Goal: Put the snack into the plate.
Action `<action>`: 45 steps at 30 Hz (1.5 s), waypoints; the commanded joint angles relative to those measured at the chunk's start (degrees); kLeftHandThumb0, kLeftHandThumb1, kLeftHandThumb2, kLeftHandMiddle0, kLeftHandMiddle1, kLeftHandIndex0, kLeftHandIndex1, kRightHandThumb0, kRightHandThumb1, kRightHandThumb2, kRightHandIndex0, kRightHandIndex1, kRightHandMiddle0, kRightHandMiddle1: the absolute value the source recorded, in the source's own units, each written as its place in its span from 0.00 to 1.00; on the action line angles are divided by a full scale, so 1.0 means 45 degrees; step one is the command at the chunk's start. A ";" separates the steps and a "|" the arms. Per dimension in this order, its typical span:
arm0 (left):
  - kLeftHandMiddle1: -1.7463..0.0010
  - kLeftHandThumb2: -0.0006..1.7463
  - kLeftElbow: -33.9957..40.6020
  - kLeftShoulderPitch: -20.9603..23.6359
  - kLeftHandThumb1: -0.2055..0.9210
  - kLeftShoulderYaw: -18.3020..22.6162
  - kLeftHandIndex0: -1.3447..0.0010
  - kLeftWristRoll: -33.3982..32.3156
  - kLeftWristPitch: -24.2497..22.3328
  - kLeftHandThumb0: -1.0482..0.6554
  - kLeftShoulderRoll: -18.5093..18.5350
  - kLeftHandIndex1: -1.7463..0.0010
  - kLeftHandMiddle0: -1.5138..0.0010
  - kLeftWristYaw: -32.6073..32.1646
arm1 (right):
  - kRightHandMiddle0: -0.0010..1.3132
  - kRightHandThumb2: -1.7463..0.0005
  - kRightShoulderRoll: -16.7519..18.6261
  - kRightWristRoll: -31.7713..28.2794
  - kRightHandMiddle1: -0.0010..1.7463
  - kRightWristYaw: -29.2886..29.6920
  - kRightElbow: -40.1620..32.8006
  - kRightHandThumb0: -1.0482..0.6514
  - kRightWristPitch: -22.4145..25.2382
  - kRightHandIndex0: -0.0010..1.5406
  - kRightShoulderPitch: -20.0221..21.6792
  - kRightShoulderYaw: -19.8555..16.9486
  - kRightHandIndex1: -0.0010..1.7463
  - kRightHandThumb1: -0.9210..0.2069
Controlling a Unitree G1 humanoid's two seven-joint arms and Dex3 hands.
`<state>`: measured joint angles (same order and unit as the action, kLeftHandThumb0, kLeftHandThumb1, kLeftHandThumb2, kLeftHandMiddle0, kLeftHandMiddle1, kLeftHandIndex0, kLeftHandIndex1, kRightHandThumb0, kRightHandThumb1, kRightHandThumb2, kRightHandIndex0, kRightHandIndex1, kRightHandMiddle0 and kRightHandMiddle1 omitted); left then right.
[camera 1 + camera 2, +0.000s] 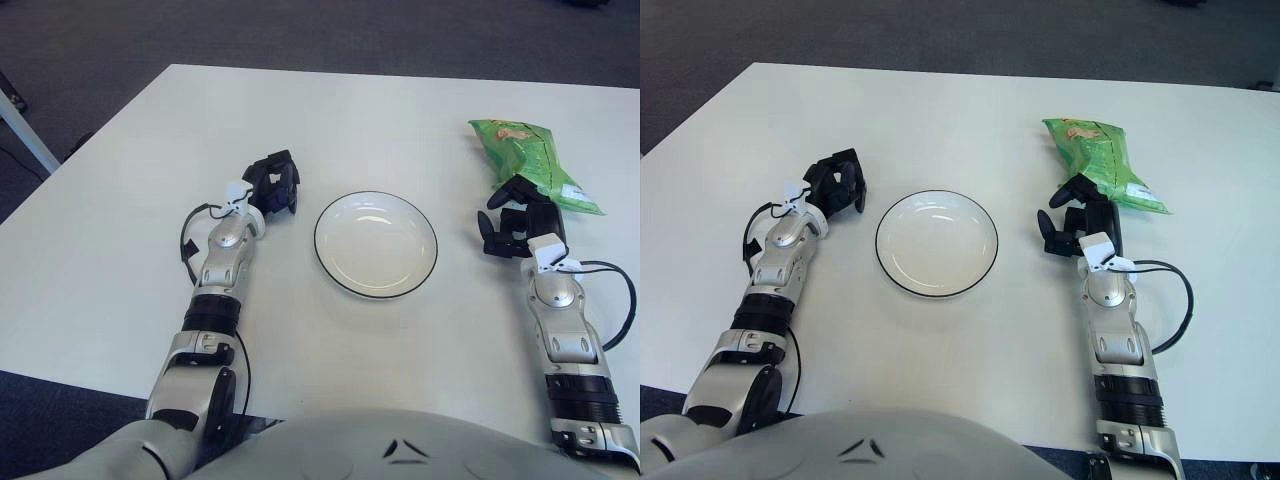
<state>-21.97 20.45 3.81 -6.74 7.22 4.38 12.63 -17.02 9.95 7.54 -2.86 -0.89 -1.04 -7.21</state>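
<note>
Snack bag (532,165), the green one, lies flat on the counter (120,250) off to the robot's right, well apart from the empty plate (375,244) in the middle. Right hand (515,220) sits at the bag's near end, fingers spread loosely and holding nothing, so I'd guess it's lining up a grab. Left hand (274,185) shows just left of the plate, fingers curled in, empty.

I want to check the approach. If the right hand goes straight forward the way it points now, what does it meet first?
Most likely the green snack bag: the right hand points up the table and the bag's near end lies just beyond its fingers. Whether they already touch is unclear.
</note>
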 commanded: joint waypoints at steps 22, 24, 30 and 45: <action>0.00 0.51 -0.0239 -0.0946 0.84 -0.0127 0.33 0.0149 -0.0172 0.39 -0.0063 0.00 0.16 -0.0053 | 0.43 0.29 0.0469 -0.1585 1.00 -0.0904 0.0405 0.35 0.0214 0.80 -0.0774 -0.0697 1.00 0.48; 0.00 0.51 -0.0262 -0.0944 0.84 -0.0143 0.33 0.0205 -0.0135 0.39 -0.0068 0.00 0.16 -0.0095 | 0.43 0.29 0.0456 -0.1728 1.00 -0.0949 0.0323 0.35 0.0171 0.81 -0.0772 -0.0829 1.00 0.48; 0.00 0.51 -0.0389 -0.0900 0.85 -0.0223 0.33 0.0374 -0.0041 0.38 -0.0061 0.00 0.16 -0.0192 | 0.43 0.29 0.0432 -0.2399 1.00 -0.1182 -0.0577 0.35 0.0392 0.80 -0.0676 -0.1353 1.00 0.49; 0.00 0.51 -0.0510 -0.0841 0.86 -0.0266 0.35 0.0294 -0.0015 0.39 -0.0098 0.00 0.16 -0.0114 | 0.40 0.32 -0.0134 -0.2665 1.00 -0.1294 -0.2493 0.35 0.0517 0.75 -0.0175 -0.2469 1.00 0.44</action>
<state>-21.80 20.31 2.86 -5.78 7.46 4.45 12.41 -16.51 -1.32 1.74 -10.68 -0.08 -2.58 -16.55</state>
